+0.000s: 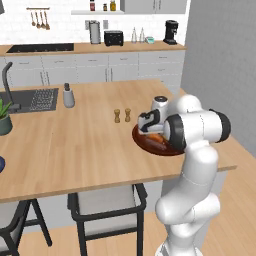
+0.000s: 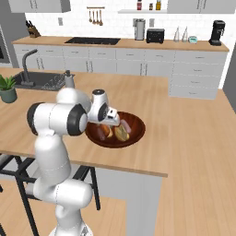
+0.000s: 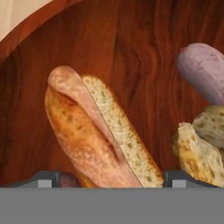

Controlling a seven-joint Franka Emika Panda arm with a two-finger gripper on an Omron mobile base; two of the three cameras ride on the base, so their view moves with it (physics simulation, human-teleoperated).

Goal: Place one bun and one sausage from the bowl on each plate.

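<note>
- My gripper (image 3: 111, 181) hung low inside the bowl (image 3: 131, 57), and from the hand view its two dark finger tips stood wide apart, one on each side of a bun (image 3: 94, 131); they were spread and not pressed against the crust.
- That bun was an oblong roll with a rough golden-brown crust, split along its length so a pale, crumbly inner face showed beside the smooth orange-tan top.
- The bowl was a wide, shallow round of glossy dark red-brown wood with streaked grain, and its rim curved across the upper left corner of the hand view against the pale countertop.
- A sausage (image 3: 203, 72), smooth and pinkish with a rounded end, lay on the bowl's floor to the upper right of the bun, apart from it.
- A second bun (image 3: 199, 148), pale and speckled, lay at the right edge, just below that sausage.
- A small dark pinkish rounded shape (image 3: 70, 179) peeked out by my left finger tip, beside the near end of the bun; I could not tell what it was.
- From the right base view, the bowl (image 2: 133, 133) sat near the front edge of the light wooden counter (image 2: 152, 99), with buns and sausages heaped inside it, and my white arm bent down over its left side.
- From the left base view, two small wooden shakers (image 1: 122, 115) stood upright on the counter just left of the bowl (image 1: 145, 145).
</note>
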